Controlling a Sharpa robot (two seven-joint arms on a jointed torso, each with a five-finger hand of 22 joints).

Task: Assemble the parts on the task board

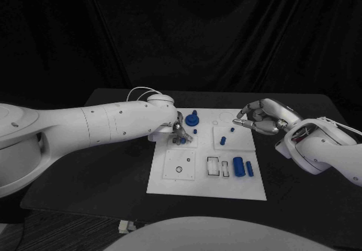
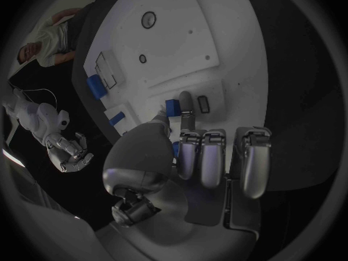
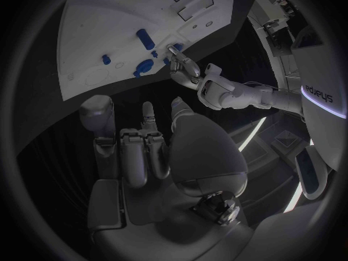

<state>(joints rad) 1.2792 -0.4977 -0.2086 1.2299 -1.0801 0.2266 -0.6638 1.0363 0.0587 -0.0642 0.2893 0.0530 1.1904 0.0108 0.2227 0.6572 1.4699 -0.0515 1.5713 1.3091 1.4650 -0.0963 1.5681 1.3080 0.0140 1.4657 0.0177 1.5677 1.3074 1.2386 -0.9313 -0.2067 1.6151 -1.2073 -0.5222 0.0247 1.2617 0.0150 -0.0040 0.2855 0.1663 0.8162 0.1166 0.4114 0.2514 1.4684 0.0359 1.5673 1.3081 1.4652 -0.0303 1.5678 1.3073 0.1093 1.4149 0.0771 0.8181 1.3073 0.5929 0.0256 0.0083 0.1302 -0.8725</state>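
Note:
The white task board [image 1: 207, 180] lies mid-table. My left hand [image 1: 178, 132] hovers over its far left part. In the left wrist view its thumb and one finger pinch a small blue part [image 2: 171, 106] just above the board [image 2: 174, 46], with the other fingers curled. A round blue part [image 1: 193, 119] stands just beyond that hand. A blue peg [image 1: 223, 139] and a smaller blue piece [image 1: 232, 128] sit on the far right part. Two blue cylinders [image 1: 238, 166] lie at the near right. My right hand [image 1: 261, 118] hangs at the board's far right corner, fingers curled in, nothing in them.
The board has rectangular slots [image 1: 218, 166] and a small round hole [image 1: 179, 169] nearer me. Bare black table [image 1: 105, 172] surrounds the board on both sides. My left forearm [image 1: 98, 123] crosses the table's left half.

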